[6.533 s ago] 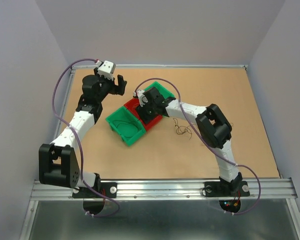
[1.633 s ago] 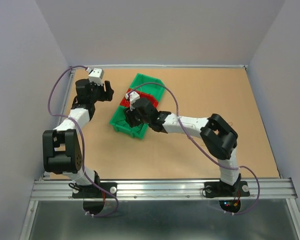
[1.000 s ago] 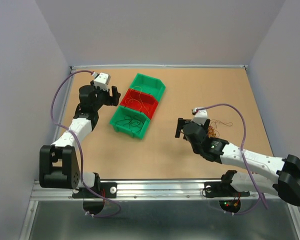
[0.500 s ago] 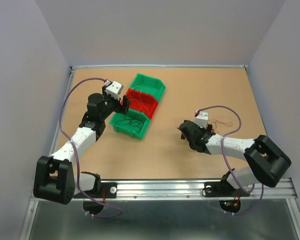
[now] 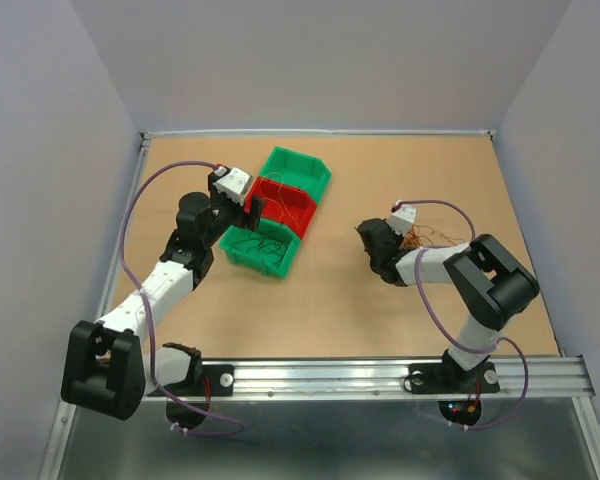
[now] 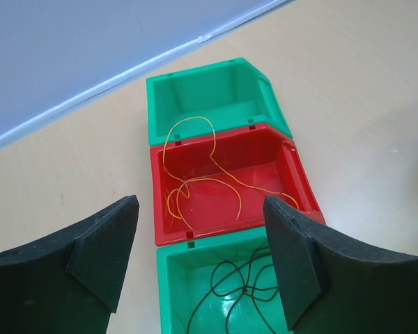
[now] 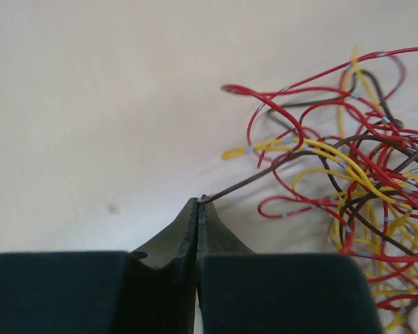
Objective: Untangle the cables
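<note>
Red, yellow and brown cables (image 7: 348,188), featherlight and springy, are lying tangled while the right claw (image 7: 197,203) is pinching one brown strand's free end; left claw (image 6: 198,240) gaping.

A: The tan table (image 5: 340,310) carries three bins in a touching row: green bin (image 6: 209,97), red bin (image 6: 226,202), green bin (image 6: 202,292).

B: And a cable tangle (image 7: 348,174) lies just right of the right gripper's fingertips (image 7: 197,209).
</note>
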`<action>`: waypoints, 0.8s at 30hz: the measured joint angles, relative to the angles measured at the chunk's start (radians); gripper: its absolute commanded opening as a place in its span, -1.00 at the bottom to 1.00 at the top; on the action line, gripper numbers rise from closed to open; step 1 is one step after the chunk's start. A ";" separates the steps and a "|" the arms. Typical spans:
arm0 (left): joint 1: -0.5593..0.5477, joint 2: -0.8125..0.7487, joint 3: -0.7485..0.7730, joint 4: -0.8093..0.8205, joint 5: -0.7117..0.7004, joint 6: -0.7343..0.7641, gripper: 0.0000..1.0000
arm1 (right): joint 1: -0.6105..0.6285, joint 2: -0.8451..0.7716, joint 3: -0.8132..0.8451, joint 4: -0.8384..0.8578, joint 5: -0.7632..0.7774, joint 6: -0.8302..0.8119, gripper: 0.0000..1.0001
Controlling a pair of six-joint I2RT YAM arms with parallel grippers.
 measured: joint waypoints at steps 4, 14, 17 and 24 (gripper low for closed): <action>-0.003 0.001 -0.001 0.005 0.032 0.021 0.67 | 0.005 -0.014 -0.008 0.097 -0.185 -0.088 -0.99; -0.092 0.000 -0.053 0.005 0.240 0.105 0.78 | 0.056 -0.594 -0.161 0.165 -0.592 -0.205 -0.99; -0.116 -0.005 -0.053 0.007 0.282 0.106 0.78 | 0.056 -0.710 -0.177 0.148 -0.613 -0.209 -0.99; -0.163 0.008 -0.009 0.008 0.337 0.103 0.90 | 0.056 -0.879 -0.177 0.052 -0.631 -0.209 -0.99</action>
